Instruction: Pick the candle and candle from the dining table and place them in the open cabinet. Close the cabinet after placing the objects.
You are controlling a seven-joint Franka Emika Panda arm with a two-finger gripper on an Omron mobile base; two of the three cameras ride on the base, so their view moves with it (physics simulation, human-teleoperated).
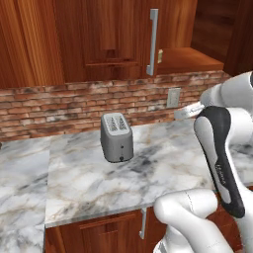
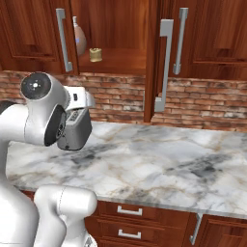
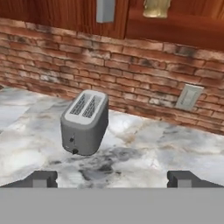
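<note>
The cabinet stands open above the counter, its door swung out edge-on. On its shelf stands a small brass-gold candle. Beside it is a tan roundish candle, partly behind the left door's handle. The gold candle also peeks past the door edge, and its base shows at the top of the hand view. My gripper is open and holds nothing. It hangs over the counter, below the shelf, facing the brick wall. The dining table is out of view.
A grey toaster stands on the marble counter just ahead of the hand. A wall outlet sits in the brick backsplash. The open door's long silver handle hangs over the counter. Drawers run below.
</note>
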